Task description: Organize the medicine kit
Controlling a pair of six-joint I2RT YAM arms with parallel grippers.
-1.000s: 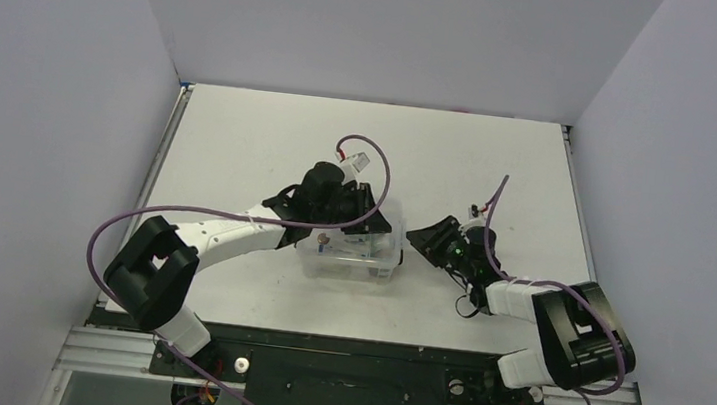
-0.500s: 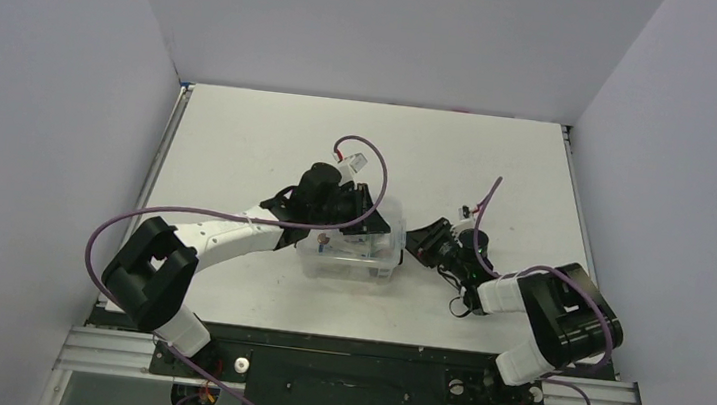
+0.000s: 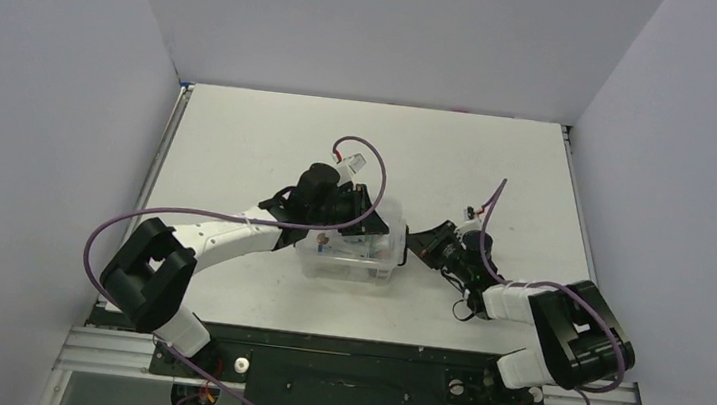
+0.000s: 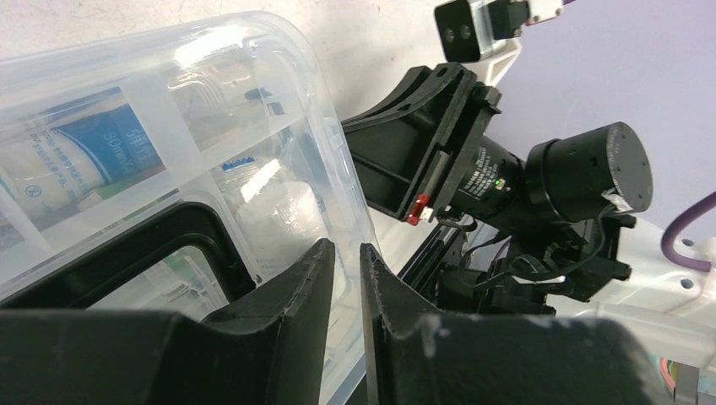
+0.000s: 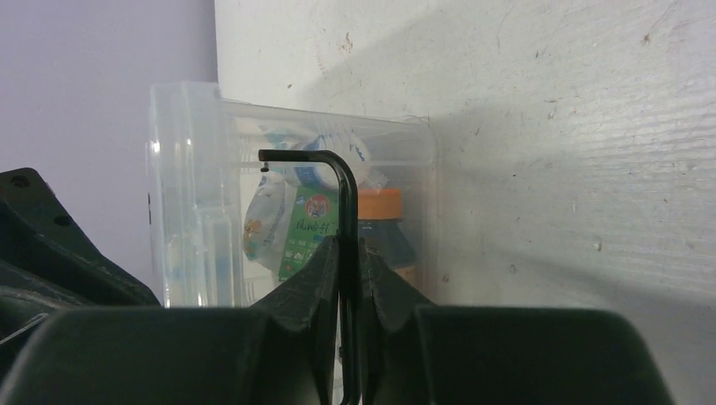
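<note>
Clear medicine kit (image 3: 349,254), lidded, packed, mid-table

I am in a lab test cell: plain grey walls (image 3: 46,79) enclose my white surface (image 3: 260,142), bolted to a metal rail (image 3: 346,374).
</note>
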